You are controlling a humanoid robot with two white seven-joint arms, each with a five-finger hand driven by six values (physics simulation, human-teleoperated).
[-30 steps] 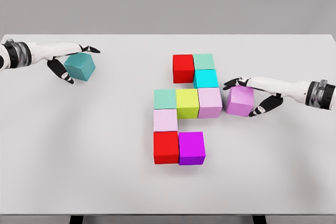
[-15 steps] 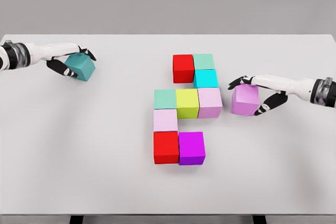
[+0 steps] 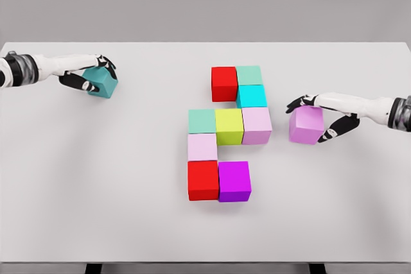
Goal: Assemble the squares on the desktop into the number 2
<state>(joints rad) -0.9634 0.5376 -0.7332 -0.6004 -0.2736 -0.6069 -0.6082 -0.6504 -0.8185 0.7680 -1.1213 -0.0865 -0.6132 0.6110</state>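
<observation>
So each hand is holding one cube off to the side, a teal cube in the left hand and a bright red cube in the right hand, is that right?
Not quite. In the head view the right hand grips a pale violet-pink cube, not a bright red one; the two red cubes sit in the central cluster. The left hand does hold the teal cube, off to the side.

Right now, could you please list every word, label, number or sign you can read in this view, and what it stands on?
None: there is no readable text.
The coloured cubes, such as the yellow-green cube, show plain faces.
The white table and both white arms carry no legible marking.
</observation>
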